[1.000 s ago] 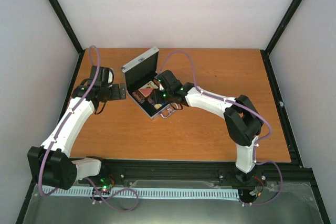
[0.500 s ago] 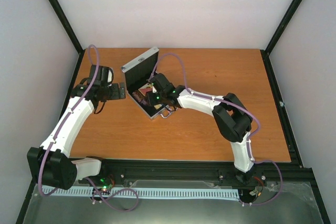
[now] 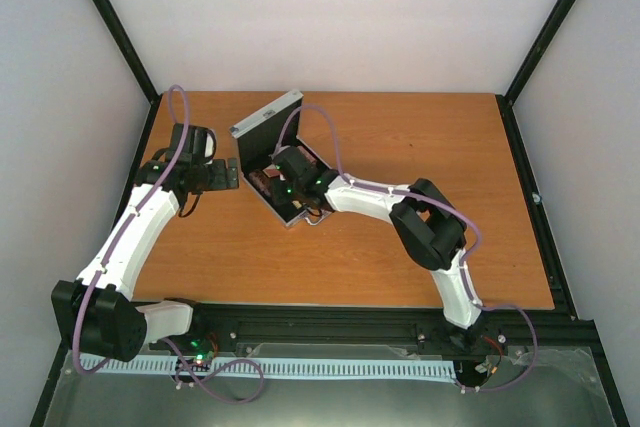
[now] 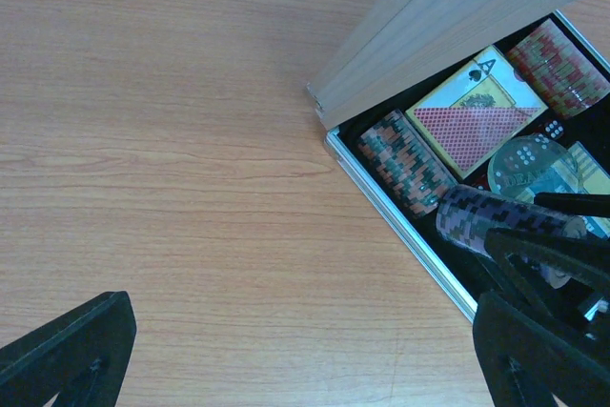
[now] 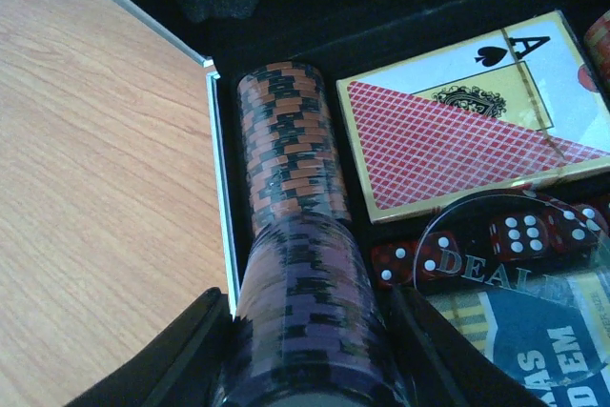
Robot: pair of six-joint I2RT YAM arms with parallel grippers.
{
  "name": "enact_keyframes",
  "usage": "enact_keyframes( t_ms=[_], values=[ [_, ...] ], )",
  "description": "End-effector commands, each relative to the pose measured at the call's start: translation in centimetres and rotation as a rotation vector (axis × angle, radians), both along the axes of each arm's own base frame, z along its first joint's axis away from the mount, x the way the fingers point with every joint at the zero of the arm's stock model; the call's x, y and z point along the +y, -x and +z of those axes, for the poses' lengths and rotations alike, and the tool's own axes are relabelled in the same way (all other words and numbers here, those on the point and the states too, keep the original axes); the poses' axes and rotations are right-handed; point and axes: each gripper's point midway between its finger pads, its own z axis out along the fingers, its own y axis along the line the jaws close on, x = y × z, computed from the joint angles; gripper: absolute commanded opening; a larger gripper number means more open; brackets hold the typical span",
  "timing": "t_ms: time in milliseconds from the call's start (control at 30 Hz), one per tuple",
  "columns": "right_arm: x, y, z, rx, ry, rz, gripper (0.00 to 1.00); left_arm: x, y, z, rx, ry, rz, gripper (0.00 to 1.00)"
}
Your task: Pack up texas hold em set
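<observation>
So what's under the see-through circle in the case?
Through the clear disc you can see red dice and a blue-yellow card deck. What lies beneath them is covered.

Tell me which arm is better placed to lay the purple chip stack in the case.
Right. The right gripper holds the purple chip stack over the case, beside the orange stack; the left gripper hangs open over the table.
</observation>
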Motion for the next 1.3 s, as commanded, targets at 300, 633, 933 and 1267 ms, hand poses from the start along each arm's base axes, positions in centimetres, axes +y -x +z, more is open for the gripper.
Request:
enact_keyframes(
  t_ms=[300, 633, 933, 1267],
  values=[
    [-0.3, 2.4, -4.9, -0.039, 0.198, -0.102, 0.31, 0.2, -0.4, 0.1, -0.003, -0.013, -0.004, 1.00],
    [-0.9, 3.1, -2.9, -0.059, 0.194, -0.062, 0.78, 0.0, -1.0, 0.3, -0.011, -0.004, -0.005, 1.00],
    [-2.0, 3.8, 2.5, -0.111, 0.177, -0.028, 0.86, 0.1, -1.0, 0.4, -0.019, -0.004, 0.005, 1.00],
    [-6.9, 4.1, 5.8, -0.072, 0.199, -0.072, 1.00, 0.0, -0.8, 0.7, -0.037, 0.012, 0.009, 1.00]
  ],
)
